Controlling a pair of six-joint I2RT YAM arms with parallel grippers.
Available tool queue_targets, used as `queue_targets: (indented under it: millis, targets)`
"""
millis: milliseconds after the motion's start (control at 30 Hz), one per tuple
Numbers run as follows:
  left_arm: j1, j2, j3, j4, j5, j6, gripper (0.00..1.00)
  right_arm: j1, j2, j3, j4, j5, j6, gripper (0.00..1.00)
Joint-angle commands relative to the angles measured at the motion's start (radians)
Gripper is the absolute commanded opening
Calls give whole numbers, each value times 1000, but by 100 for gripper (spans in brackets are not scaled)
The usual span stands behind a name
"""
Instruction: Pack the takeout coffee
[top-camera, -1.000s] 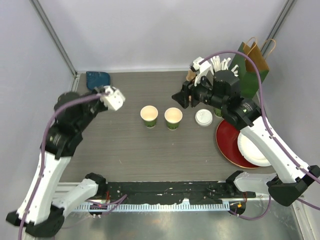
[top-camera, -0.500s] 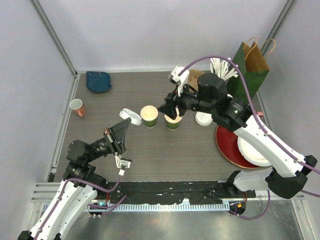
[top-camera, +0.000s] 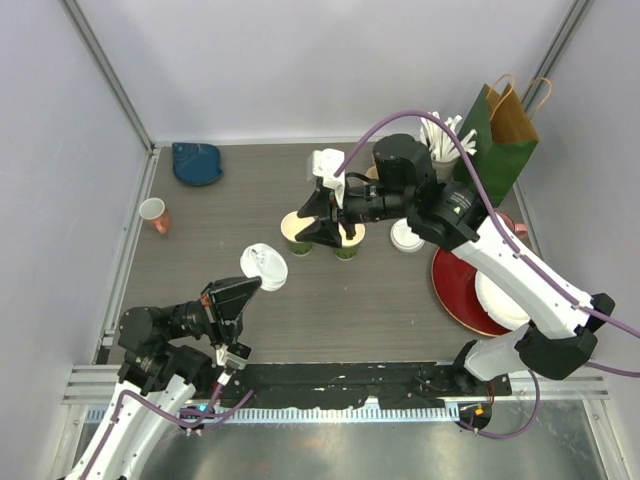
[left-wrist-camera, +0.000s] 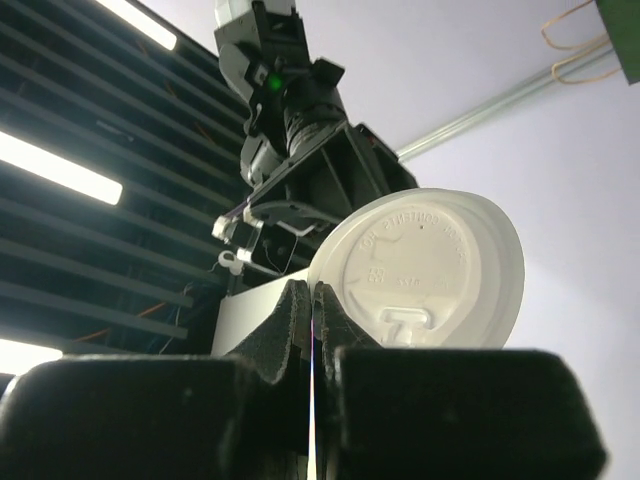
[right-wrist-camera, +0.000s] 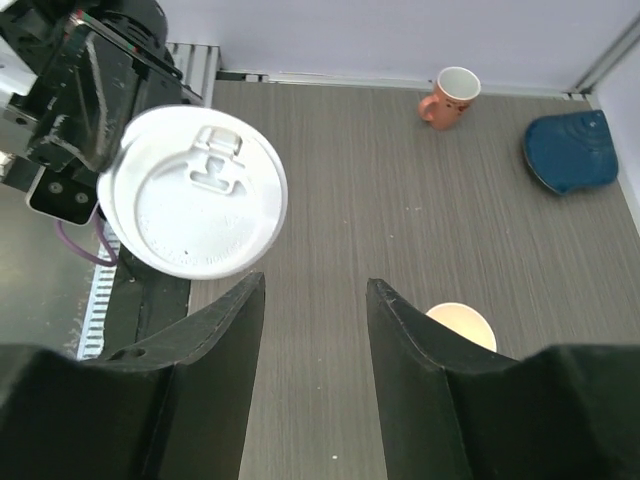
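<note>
just left of the centre of the tabletop (top-camera: 400, 320) a white lid (top-camera: 263, 267) is clenched in the left gripper (left-wrist-camera: 312, 300); mid-tabletop, two open cups (top-camera: 348, 248) are overhung by the parted, empty right gripper (right-wrist-camera: 315, 290). the lid is best levelled, centred, then pressed.

In the top view the right claw (top-camera: 320, 234) lies across both open cups, hiding the inner rim of the left cup (top-camera: 295, 228) and much of the mouth of the right cup (top-camera: 347, 250). From its wrist camera, only a crescent of one cup's mouth shows beyond a finger. The lid (left-wrist-camera: 420, 270) loses its lower edge behind the left claw (left-wrist-camera: 312, 296), and its embossed lettering is too blurred to read.
</note>
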Motion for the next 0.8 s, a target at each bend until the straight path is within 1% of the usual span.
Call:
queue_targets:
  millis: [0,33,100,133,167,200,267,333,433,467,533,767]
  targets:
    - [0,8,18,-39,89,188,0,20,43,102,-59,-76,-51,50]
    - [0,8,18,-38,98,191,0,32,50,104,-67,-70,-83,50]
    - [-1,8,20,-39,120,185,0,67,54,99,-90,-73,-143,54]
    - [0,8,18,-41,124,185,0,72,54,99,-96,-108,-191,55]
    - [-1,8,17,-41,132,185,0,73,57,102,-99,-126,-212,58]
    - [-1,8,15,-41,138,185,0,75,61,107,-107,-146,-229,59]
    - [-1,8,15,-42,144,189,0,75,89,141,-130,-157,-266,59]
    - [0,9,15,-45,152,196,0,76,118,191,-173,-157,-268,58]
    - [0,11,21,-68,159,215,0,87,185,260,-210,-143,-243,56]
    - [-1,11,21,-71,160,218,0,89,204,276,-216,-134,-237,53]
    - [-1,11,24,-77,163,223,0,96,244,320,-254,-142,-248,51]
    - [0,11,29,-88,170,234,0,104,288,368,-325,-159,-331,54]
